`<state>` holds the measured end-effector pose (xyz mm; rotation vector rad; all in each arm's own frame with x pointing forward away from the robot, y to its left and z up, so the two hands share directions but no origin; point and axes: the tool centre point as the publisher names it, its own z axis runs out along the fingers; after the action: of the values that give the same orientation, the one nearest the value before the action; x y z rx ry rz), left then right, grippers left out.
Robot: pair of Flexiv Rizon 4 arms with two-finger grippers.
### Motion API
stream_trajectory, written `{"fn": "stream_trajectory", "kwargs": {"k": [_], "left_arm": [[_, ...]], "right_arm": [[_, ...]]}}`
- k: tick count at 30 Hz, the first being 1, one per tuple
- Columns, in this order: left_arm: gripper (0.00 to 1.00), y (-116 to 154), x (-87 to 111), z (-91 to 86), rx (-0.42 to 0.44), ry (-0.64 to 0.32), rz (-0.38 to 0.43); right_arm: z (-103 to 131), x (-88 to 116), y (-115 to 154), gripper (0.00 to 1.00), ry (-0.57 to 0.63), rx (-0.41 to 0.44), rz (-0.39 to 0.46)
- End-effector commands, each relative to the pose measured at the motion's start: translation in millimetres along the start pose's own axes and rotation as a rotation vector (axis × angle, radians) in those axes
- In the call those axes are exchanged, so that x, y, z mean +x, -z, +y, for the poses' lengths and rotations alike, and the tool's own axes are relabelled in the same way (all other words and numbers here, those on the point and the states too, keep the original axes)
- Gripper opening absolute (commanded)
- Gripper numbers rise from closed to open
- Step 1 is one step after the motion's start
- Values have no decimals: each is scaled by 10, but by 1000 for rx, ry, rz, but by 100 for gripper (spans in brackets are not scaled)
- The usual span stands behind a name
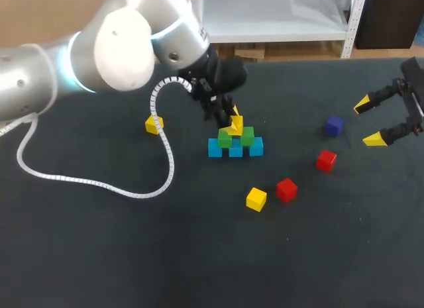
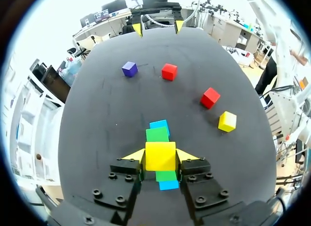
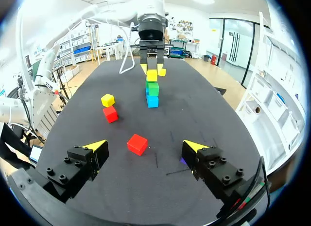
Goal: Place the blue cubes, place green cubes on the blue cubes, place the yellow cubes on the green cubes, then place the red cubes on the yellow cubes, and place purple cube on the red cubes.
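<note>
Holding yellow cube (image 1: 236,125) clamped in L gripper (image 2: 160,157), on or just above green cubes (image 1: 226,138) of stack. R gripper (image 1: 369,122) spread, empty, well right of stack. Risk: off-centre release tips cube off greens; careless retreat nudges blue row (image 1: 235,150).

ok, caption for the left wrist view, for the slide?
Left gripper shut on a yellow cube above the green cubes, with blue cubes underneath.
</note>
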<state>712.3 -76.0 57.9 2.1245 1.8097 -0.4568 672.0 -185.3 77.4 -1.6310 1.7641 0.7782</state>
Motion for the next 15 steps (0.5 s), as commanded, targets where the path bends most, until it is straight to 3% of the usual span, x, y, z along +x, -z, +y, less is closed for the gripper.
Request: {"fn": "stream_trajectory", "kwargs": {"k": [1,15], "left_arm": [[0,-13,3,56,11,6,6],[0,-11,11,58,11,20,9]], "right_arm": [[-7,5,-6,100,1,-1,-2],[-7,5,-6,100,1,-1,-2]]}}
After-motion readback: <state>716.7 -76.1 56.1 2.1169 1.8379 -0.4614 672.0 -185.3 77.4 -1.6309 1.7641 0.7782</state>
